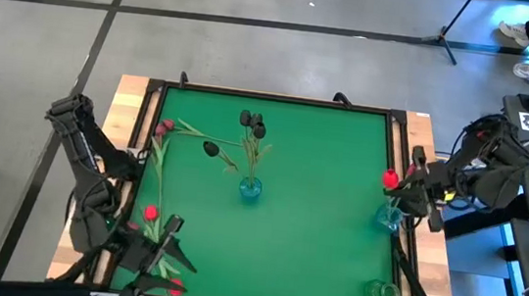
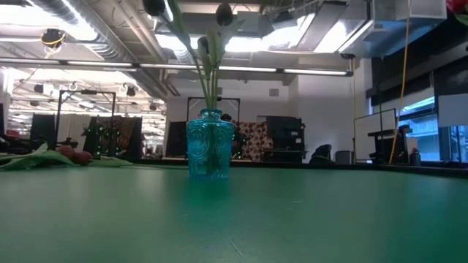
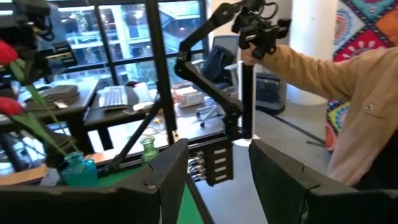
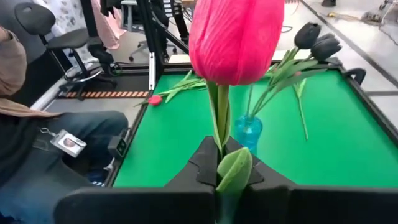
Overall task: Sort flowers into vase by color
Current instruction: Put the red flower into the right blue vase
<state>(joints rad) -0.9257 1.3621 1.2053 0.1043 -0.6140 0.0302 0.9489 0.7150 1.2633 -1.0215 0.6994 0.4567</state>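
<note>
My right gripper (image 1: pixel 408 186) hangs at the table's right edge, shut on a red flower (image 4: pixel 236 37) whose head (image 1: pixel 390 178) shows over a teal vase (image 1: pixel 390 218). In the left wrist view two red heads (image 3: pixel 7 53) stand above that vase (image 3: pixel 79 169). A blue vase (image 1: pixel 249 190) at mid-table holds black flowers (image 1: pixel 253 120) by their stems. More flowers lie flat on the green mat: a black one (image 1: pixel 210 148) and pink-red ones (image 1: pixel 163 128) at the left. My left gripper (image 1: pixel 173 245) is at the near left, open and holding nothing (image 3: pixel 217 168). My right gripper pinches the red flower's green stem (image 4: pixel 219 140) between its two fingers, a short way below the head, with a leaf (image 4: pixel 234 171) caught at the fingertips. The fingers come from the table's right side. The head stands upright above them, lifted clear; the lower stem is hidden.
A clear green vase (image 1: pixel 382 293) stands at the near right corner. A black frame rims the mat (image 1: pixel 280 97). A person in a tan sleeve (image 3: pixel 323 68) is beyond the table's near side.
</note>
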